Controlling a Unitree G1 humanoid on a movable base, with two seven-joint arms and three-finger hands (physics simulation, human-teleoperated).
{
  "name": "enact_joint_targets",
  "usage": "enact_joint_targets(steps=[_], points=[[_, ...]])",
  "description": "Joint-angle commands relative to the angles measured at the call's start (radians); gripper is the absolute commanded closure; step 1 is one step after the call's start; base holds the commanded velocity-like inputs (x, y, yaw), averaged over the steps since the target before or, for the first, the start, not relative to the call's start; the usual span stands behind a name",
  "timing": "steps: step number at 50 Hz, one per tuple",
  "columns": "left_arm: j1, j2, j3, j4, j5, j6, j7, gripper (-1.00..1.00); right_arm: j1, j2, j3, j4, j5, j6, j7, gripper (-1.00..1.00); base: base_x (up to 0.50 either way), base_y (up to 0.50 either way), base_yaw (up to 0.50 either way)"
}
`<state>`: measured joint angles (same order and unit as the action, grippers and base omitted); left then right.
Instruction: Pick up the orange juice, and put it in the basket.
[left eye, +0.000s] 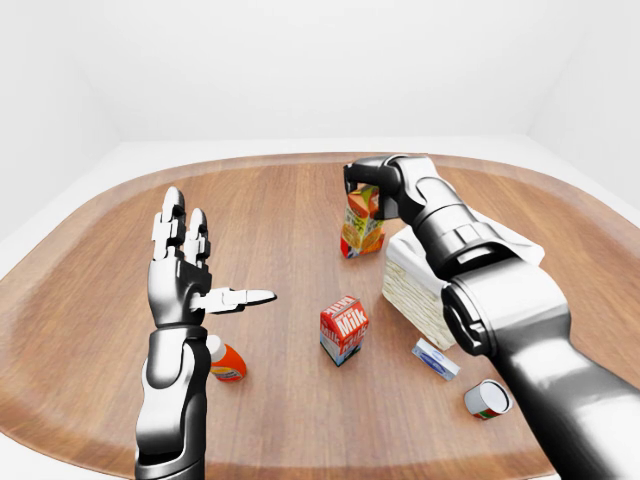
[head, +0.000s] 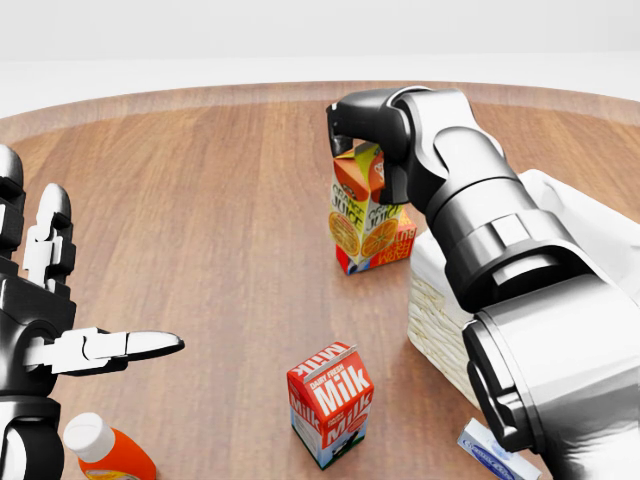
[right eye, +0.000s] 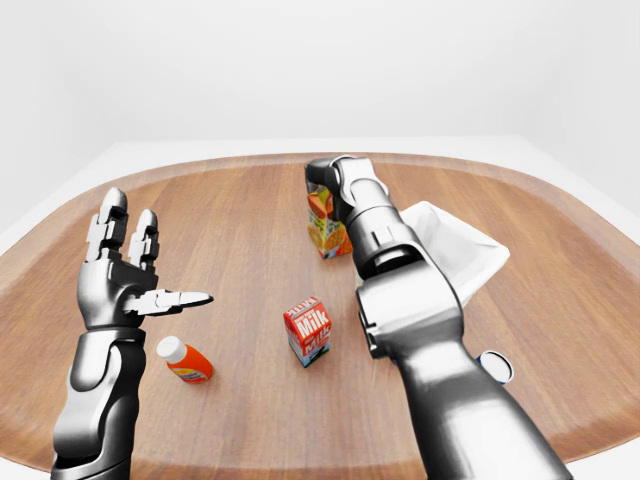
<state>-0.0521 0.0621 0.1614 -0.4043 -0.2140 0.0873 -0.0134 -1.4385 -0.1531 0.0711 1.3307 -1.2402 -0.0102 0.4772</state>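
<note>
The orange juice carton (head: 360, 215) is upright near the middle of the wooden table, just left of the white basket (head: 438, 318). My right hand (head: 350, 140) is at the carton's top. Its fingers curl over the top's left side and the palm presses the right side. I cannot tell whether the carton's base touches the table. My left hand (left eye: 222, 250) is raised at the left, open and empty, with fingers up and thumb pointing right. My right forearm hides much of the basket.
A red milk carton (left eye: 343, 328) stands in the middle of the table (left eye: 270, 210). An orange bottle with a white cap (left eye: 226, 361) lies below my left hand. A small blue-white box (left eye: 436, 358) and a can (left eye: 487, 398) lie below the basket.
</note>
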Motion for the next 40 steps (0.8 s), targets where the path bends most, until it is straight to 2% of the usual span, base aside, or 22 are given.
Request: enact_joint_targets(steps=[1, 30, 40], points=[[0.0, 0.0, 0.0, 0.0, 0.0, 0.0, 0.0, -1.0, -0.045, -0.018, -0.004, -0.033, -0.001, 0.008, 0.034, 1.0, 0.0, 0.0, 0.0], [-0.003, 0.001, 0.001, 0.007, -0.001, 0.0, -0.002, -1.0, -0.047, -0.059, -0.004, -0.106, 0.016, 0.046, 0.134, 1.0, 0.0, 0.0, 0.0], [-0.004, 0.002, 0.002, 0.008, -0.001, 0.0, -0.002, -1.0, -0.066, -0.073, -0.009, -0.15, 0.027, 0.068, 0.19, 1.0, 0.0, 0.0, 0.0]])
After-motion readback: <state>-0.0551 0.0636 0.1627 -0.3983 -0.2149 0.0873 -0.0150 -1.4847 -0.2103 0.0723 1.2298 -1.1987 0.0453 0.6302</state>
